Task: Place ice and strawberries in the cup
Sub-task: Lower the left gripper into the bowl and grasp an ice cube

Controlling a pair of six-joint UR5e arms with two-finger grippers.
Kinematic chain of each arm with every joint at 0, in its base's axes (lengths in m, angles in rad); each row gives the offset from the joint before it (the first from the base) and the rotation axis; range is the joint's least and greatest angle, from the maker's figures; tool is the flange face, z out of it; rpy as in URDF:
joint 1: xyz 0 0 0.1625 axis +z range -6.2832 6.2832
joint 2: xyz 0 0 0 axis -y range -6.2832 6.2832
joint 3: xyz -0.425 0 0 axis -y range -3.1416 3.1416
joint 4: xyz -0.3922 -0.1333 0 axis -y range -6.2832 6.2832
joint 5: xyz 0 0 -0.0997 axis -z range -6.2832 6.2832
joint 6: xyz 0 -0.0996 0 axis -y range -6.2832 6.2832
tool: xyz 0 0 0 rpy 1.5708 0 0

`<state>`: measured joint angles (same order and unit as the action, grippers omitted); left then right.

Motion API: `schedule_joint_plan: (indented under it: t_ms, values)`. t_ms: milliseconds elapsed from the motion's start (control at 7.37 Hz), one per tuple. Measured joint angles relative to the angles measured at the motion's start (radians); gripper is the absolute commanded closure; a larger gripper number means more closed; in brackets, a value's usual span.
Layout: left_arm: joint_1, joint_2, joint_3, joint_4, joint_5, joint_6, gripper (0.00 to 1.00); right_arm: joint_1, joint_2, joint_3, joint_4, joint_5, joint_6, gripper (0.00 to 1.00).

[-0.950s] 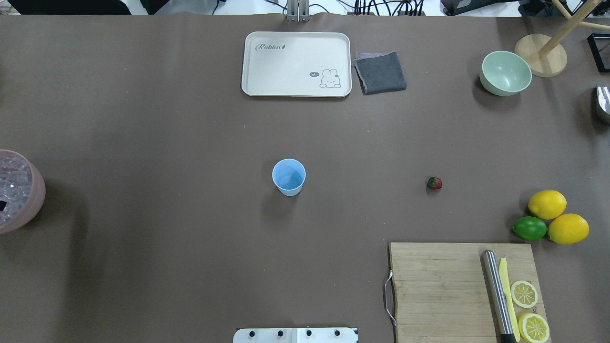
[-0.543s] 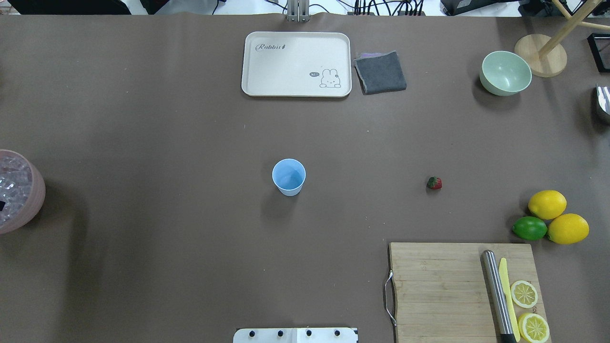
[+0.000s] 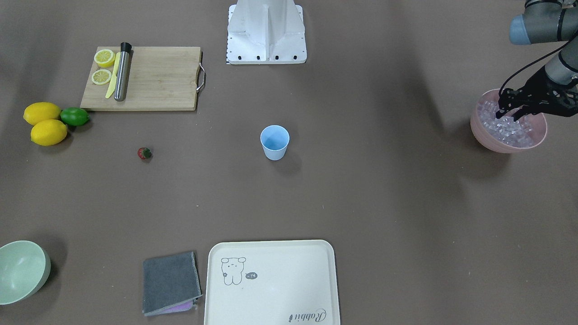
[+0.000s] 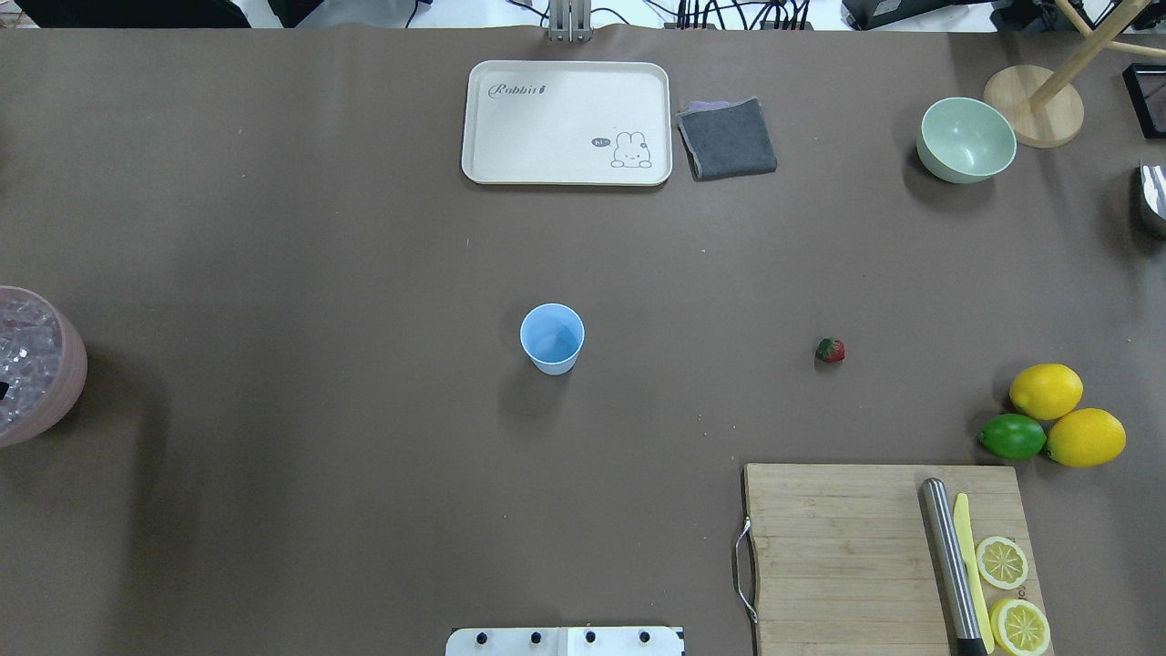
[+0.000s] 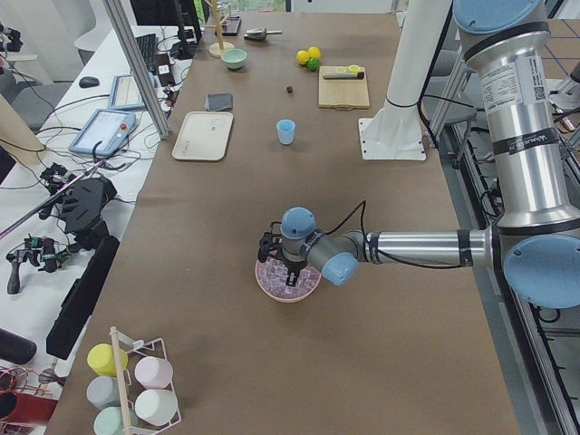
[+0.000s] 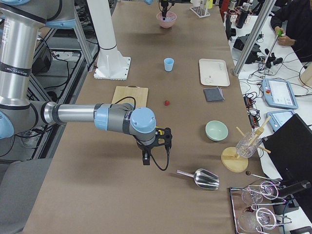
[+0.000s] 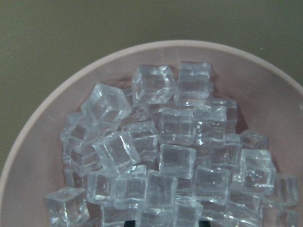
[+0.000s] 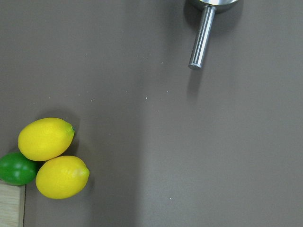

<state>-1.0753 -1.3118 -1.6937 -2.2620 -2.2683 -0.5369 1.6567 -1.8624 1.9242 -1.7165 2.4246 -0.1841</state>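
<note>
The left gripper [image 3: 509, 115] is seen with fingers spread, lowered among the ice [image 7: 175, 156] heaped in the pink bowl [image 3: 479, 135]. The state of the right gripper [image 6: 148, 151] cannot be told. The light blue cup [image 3: 274, 142] is stood upright at mid-table, well apart from the bowl, and the strawberry [image 3: 144, 153] is laid beyond it, near the lemons [image 3: 42, 113].

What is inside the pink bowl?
A pile of clear ice cubes, with the fingers of the left gripper among them. The cubes cover the bottom of the pink bowl, so anything underneath is hidden.
</note>
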Motion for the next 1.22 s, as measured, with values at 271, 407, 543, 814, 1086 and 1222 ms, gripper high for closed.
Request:
schedule_joint_plan:
  t_ms: [271, 407, 543, 814, 1086, 1222]
  values:
    - [-0.009, 0.004, -0.027, 0.010, -0.008, 0.000, 1.00, 0.000, -0.001, 0.002, -0.001, 0.000, 0.000, 0.00]
    - [-0.019, 0.004, -0.046, 0.022, -0.021, 0.001, 1.00, 0.000, -0.002, 0.002, -0.003, 0.001, 0.000, 0.00]
    - [-0.037, 0.003, -0.069, 0.045, -0.042, 0.004, 1.00, 0.000, -0.004, 0.002, -0.005, 0.001, 0.000, 0.00]
    - [-0.077, 0.003, -0.127, 0.108, -0.083, 0.012, 1.00, 0.000, -0.012, 0.002, -0.005, 0.014, 0.000, 0.00]
    - [-0.100, -0.010, -0.171, 0.181, -0.098, 0.014, 1.00, 0.000, -0.019, 0.003, -0.003, 0.020, 0.000, 0.00]
    - [-0.105, -0.029, -0.177, 0.214, -0.095, 0.015, 1.00, 0.000, -0.022, 0.002, -0.003, 0.020, 0.000, 0.00]
